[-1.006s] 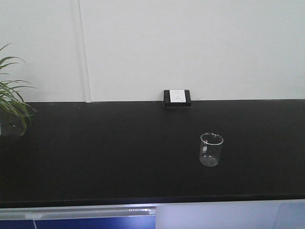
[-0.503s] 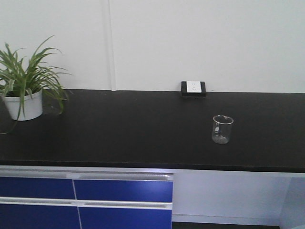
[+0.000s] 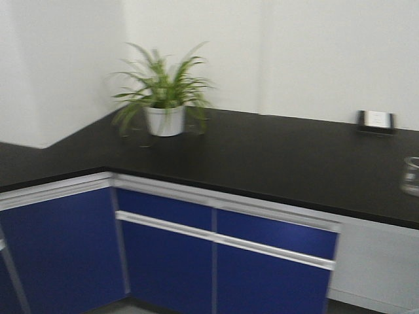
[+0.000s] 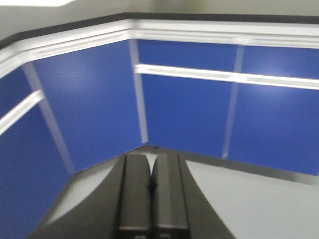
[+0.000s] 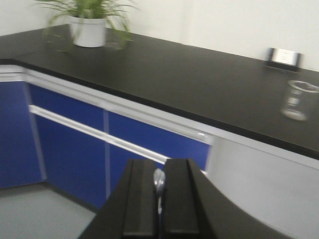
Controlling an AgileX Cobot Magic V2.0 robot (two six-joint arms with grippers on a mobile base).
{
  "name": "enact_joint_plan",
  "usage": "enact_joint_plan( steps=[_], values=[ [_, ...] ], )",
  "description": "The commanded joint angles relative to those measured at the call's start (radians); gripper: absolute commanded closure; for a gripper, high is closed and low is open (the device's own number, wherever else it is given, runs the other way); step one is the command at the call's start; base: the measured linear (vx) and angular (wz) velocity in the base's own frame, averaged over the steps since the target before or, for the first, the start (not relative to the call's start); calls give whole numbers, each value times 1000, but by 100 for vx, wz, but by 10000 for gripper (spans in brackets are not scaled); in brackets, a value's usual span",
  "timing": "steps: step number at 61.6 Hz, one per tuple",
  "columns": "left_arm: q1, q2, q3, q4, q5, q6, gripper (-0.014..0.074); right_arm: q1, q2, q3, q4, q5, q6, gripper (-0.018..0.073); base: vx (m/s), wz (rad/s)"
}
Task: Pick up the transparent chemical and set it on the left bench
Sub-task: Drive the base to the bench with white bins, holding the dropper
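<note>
The transparent chemical (image 3: 411,175), a small clear glass beaker, stands on the black worktop (image 3: 275,163) at the far right edge of the front view, blurred and cut off by the frame. The right wrist view shows the transparent chemical (image 5: 298,99) at the upper right, well beyond my right gripper (image 5: 159,162). That gripper is shut and holds nothing, held higher than the worktop. My left gripper (image 4: 152,157) is shut too, with nothing in it, and points at the cabinet corner near the floor. The left bench is out of view.
A potted green plant (image 3: 163,98) in a white pot stands near the worktop's corner. A white socket box (image 3: 376,120) sits against the wall. Blue cabinet doors (image 3: 170,261) with white rails run below and turn the corner on the left. Grey floor (image 4: 239,199) lies beneath.
The front view has swung left and pulled back. The beaker has slid from the middle right to the right edge, the plant has moved towards the centre, and the cabinet corner has appeared.
</note>
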State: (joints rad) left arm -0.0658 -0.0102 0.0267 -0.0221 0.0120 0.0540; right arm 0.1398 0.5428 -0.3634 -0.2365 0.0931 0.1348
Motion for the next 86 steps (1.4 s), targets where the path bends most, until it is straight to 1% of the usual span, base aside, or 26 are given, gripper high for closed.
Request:
enact_joint_plan(
  steps=[1, 26, 56, 73, 86],
  values=[
    [-2, -19, 16, -1, -78, -8, 600, -2, 1, -29, -4, -81, -10, 564, -21, 74],
    [-2, -19, 16, -1, -78, -8, 600, -2, 1, -29, -4, -81, -10, 564, -16, 86],
    [-2, -19, 16, -1, -78, -8, 600, -2, 1, -29, -4, -81, -10, 564, -5, 87],
    [-2, -19, 16, -1, -78, -8, 600, -2, 1, -29, -4, -81, -10, 564, 3, 71],
    [-2, -19, 16, -1, -78, -8, 600, -2, 1, -29, -4, -81, -10, 564, 11, 49]
  ],
)
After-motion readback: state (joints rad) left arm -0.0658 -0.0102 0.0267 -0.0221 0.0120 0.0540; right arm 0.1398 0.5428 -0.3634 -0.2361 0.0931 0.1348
